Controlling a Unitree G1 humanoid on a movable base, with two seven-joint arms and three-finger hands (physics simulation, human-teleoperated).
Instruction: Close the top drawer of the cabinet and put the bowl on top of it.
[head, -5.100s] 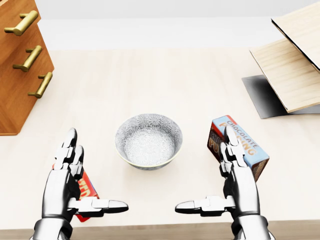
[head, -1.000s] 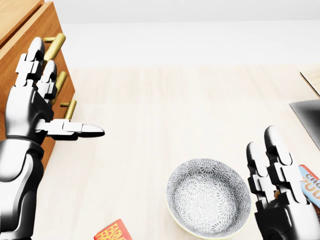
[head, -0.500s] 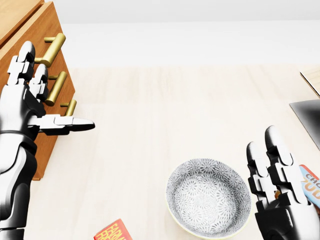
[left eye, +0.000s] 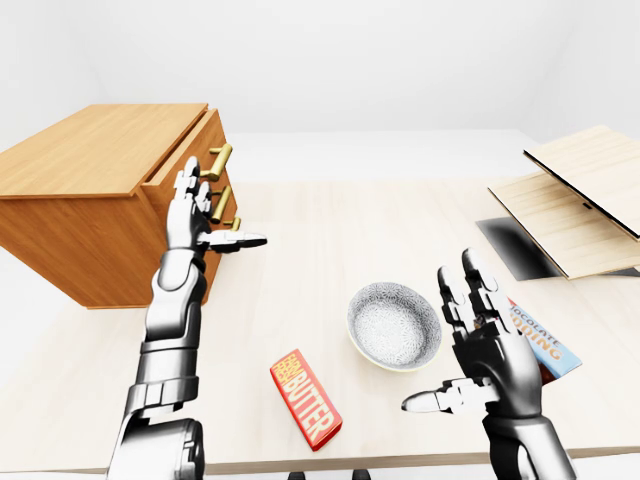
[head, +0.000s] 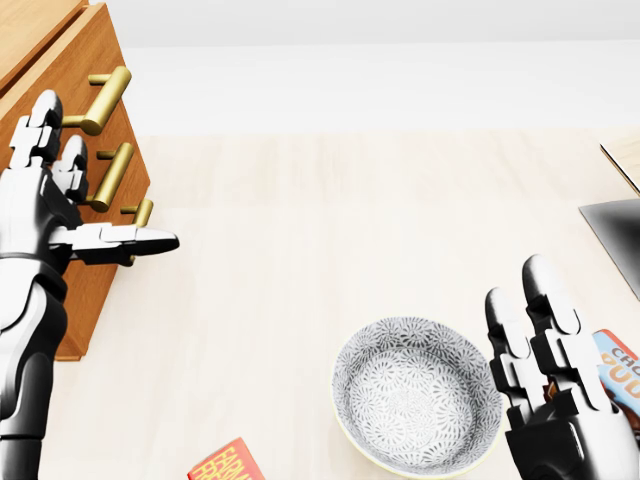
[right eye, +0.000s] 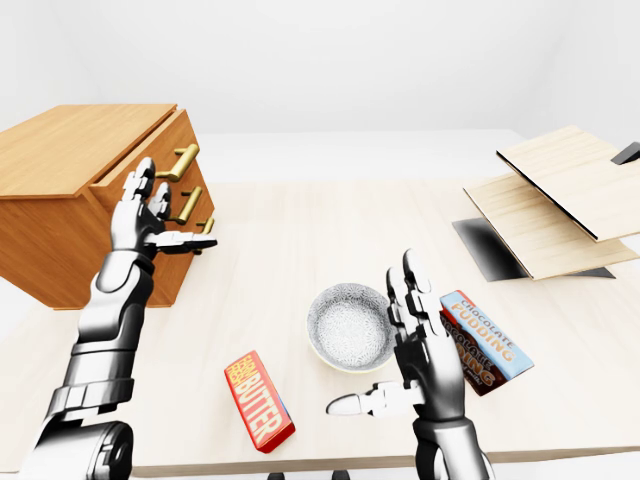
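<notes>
Left hand (left eye: 190, 215) spread, empty, at upper left of left-eye view, palm near top drawer (left eye: 205, 148) of cabinet (left eye: 90, 150), likely set to push it shut; right hand (left eye: 490, 350) open, empty, lower right, just beside bowl (left eye: 394, 325).

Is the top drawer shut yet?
No, slightly open: in the left-eye view the top drawer has its front standing out past the two drawers below it. The left hand, fingers open, hovers by the handles.

The left hand (right eye: 140, 220) hovers spread by the cabinet (right eye: 60, 165); the bowl (right eye: 350, 330) lies beside the right hand (right eye: 425, 362).
</notes>
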